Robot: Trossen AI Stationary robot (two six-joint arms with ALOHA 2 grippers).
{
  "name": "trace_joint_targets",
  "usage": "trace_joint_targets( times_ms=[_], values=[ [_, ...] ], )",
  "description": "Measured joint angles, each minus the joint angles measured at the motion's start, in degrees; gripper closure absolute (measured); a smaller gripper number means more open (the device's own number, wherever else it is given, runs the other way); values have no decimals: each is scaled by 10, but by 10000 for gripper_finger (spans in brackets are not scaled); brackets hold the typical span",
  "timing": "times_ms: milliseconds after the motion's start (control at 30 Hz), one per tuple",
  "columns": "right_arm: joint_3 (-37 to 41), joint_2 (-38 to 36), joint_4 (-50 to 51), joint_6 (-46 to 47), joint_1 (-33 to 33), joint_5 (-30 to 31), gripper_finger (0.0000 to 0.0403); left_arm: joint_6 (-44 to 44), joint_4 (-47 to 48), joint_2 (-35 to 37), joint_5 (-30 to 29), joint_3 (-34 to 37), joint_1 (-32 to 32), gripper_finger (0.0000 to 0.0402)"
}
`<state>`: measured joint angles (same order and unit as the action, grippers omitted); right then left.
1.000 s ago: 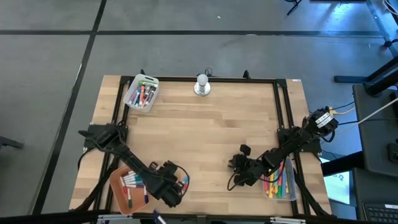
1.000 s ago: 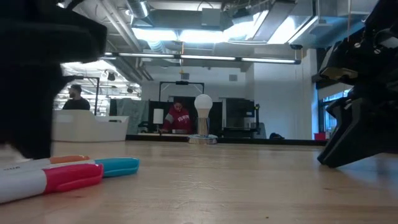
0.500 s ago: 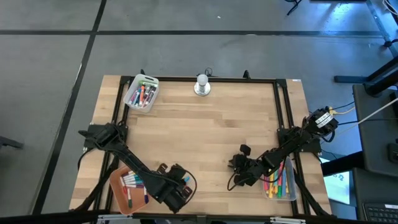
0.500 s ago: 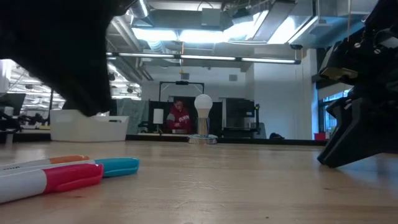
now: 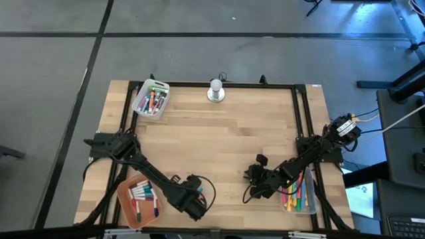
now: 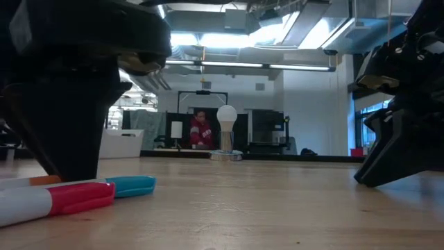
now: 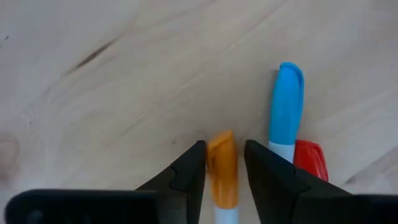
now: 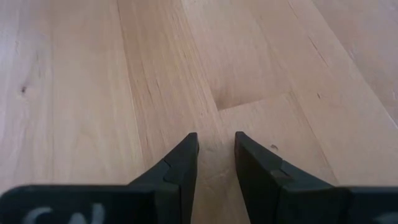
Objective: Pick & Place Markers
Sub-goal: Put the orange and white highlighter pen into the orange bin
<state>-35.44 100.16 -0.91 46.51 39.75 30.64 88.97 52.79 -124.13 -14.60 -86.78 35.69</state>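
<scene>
Left tool (image 7: 224, 168) at surface's 7 o'clock edge, fingers straddling orange-capped marker (image 7: 222, 167), white barrel; grip not yet clenched. Blue-capped marker (image 7: 285, 102) and red-capped marker (image 7: 309, 160) just beside. No readable writing. Right tool (image 8: 216, 155) at 4 o'clock, parted, empty.

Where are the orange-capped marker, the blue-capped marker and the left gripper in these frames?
orange-capped marker (image 7: 222, 168): left wrist view, on its orange cap.
blue-capped marker (image 7: 286, 102): left wrist view, on its blue cap.
left gripper (image 7: 224, 163): left wrist view, midway between its fingertips, which flank the orange cap.
</scene>
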Motion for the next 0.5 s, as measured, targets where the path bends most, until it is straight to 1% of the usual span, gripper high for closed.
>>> trace_joint_targets(
  times_ms=[67, 233, 333, 433, 500],
  values=[
    [0, 0, 0, 0, 0, 0, 296, -7, -1, 0, 1, 0, -2, 306],
    [0, 0, 0, -1, 2, 1, 296, -12, 2, 9, -5, 3, 1, 359],
    [0, 0, 1, -1, 3, 0, 296, -7, 19, 20, -20, 4, 10, 360],
    [0, 0, 1, -2, 3, 0, 296, 14, 66, 33, -63, 11, 24, 359],
    [0, 0, 1, -2, 3, 0, 296, 35, 65, 51, -86, 7, 36, 351]
  ],
)
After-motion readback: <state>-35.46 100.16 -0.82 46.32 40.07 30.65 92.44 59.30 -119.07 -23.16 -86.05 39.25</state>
